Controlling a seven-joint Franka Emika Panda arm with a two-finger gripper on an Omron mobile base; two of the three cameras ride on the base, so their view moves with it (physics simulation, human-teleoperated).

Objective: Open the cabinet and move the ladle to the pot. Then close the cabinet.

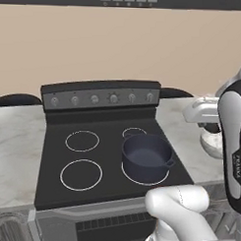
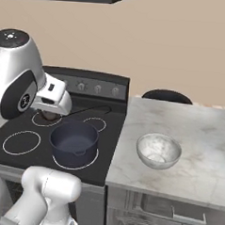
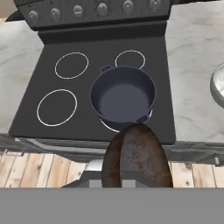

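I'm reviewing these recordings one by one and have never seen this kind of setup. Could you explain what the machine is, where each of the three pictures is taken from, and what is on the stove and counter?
All three pictures are computer-rendered. The machine is a white robot arm on a base that can drive, in a kitchen. Two cameras ride on that base, behind the arm to its left and right, looking down at the stove. The third sits on the hand itself and looks along the gripper.

On the stove's front right burner stands a dark blue-grey pot, empty inside. On the marble counter to the right sits a shiny silver bowl.

In the hand view, the brownish, rusty-looking rounded shape at the bottom is the bowl of the ladle, which the shut gripper appears to hold, hovering in front of the pot.
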